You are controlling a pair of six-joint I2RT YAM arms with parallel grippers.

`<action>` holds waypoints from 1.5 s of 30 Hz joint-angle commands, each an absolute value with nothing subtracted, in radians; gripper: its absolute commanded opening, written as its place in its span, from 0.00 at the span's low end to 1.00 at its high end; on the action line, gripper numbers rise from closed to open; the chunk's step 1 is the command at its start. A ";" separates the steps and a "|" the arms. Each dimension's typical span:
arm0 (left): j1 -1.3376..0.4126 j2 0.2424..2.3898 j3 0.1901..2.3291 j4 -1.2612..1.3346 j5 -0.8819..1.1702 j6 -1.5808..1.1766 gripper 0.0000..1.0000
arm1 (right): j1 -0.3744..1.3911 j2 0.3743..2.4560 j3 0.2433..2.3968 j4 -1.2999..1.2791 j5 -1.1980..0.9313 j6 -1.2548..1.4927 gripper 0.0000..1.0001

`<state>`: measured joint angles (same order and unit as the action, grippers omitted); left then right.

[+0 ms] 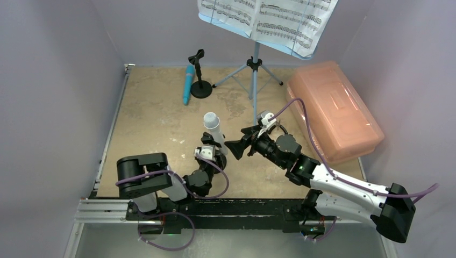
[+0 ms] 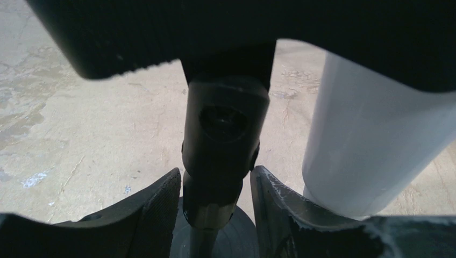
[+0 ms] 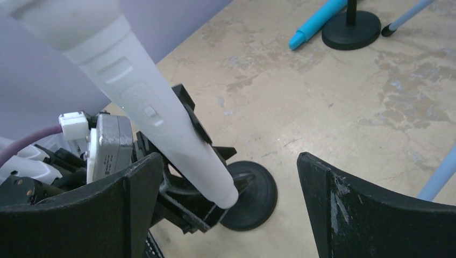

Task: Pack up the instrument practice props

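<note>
White microphone (image 1: 213,128) sits steeply tilted in the near mic holder (image 3: 253,196), head up, tail low beside the holder's round base. It lies just ahead of the right gripper (image 1: 236,148), to that gripper's left, and the jaws there gape at full spread, empty, facing the handle. Left gripper (image 2: 215,172) is nearer, low at the holder's stem, fingers partly spread and flanking it closely. Clamped or just clear, cannot tell.
</note>
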<state>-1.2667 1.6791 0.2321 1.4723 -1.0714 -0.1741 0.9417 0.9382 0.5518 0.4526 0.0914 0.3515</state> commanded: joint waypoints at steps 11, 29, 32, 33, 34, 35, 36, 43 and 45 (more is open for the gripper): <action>-1.274 1.215 0.241 0.788 -0.810 -0.424 0.76 | 0.948 0.930 0.619 0.499 0.002 0.273 0.98; -1.077 0.710 0.551 -0.040 -0.239 -0.261 0.81 | 0.953 1.033 0.752 0.406 -0.130 0.153 0.88; -1.077 0.708 0.641 -0.136 -0.235 -0.188 0.81 | 0.953 1.046 0.762 0.402 -0.142 0.127 0.82; -1.077 0.714 0.672 -0.165 -0.240 -0.174 0.81 | 0.952 1.052 0.766 0.402 -0.144 0.121 0.80; -1.077 0.722 0.702 -0.193 -0.233 -0.160 0.81 | 0.952 1.058 0.770 0.401 -0.148 0.118 0.78; -1.077 0.733 0.739 -0.230 -0.222 -0.143 0.81 | 0.953 1.064 0.774 0.401 -0.155 0.117 0.76; -1.077 0.746 0.778 -0.271 -0.212 -0.125 0.81 | 0.952 1.069 0.775 0.404 -0.163 0.117 0.74; -1.063 0.718 0.890 -0.451 -0.115 0.088 0.82 | 0.953 1.097 0.759 0.476 -0.205 0.113 0.65; -1.058 0.692 0.881 -0.447 -0.102 0.128 0.83 | 0.952 1.103 0.763 0.475 -0.206 0.100 0.62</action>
